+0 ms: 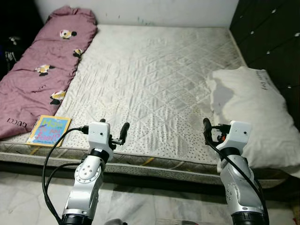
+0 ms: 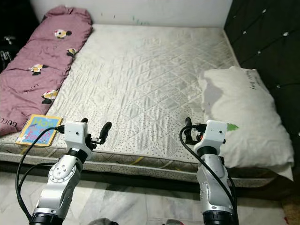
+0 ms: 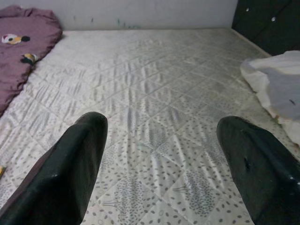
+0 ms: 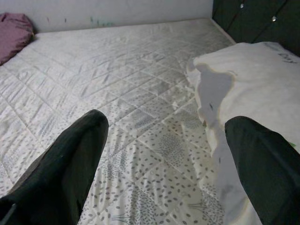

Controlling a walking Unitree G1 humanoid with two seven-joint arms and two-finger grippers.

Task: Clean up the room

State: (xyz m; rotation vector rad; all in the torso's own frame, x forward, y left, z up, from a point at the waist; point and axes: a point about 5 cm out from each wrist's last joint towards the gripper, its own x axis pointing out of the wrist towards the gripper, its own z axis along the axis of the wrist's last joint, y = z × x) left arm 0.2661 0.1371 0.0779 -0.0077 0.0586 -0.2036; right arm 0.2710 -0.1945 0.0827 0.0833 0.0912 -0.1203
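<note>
Bare quilted mattress (image 1: 154, 79) on a low base over a pale tiled floor, with a purple bolster (image 1: 40, 70) along its left side, a white pillow (image 1: 255, 115) at the right edge and a children's book (image 1: 48, 130) on the near left corner. Left gripper (image 1: 117, 136) and right gripper (image 1: 212, 132) hover over the near edge, jaws wide, empty. Judged: tidying not begun; book, pillow and bolster all remain to be placed.

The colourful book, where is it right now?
In the left eye view the book lies flat at the mattress's near left corner, against the maroon blanket's lower end, left of the left tool.
</note>
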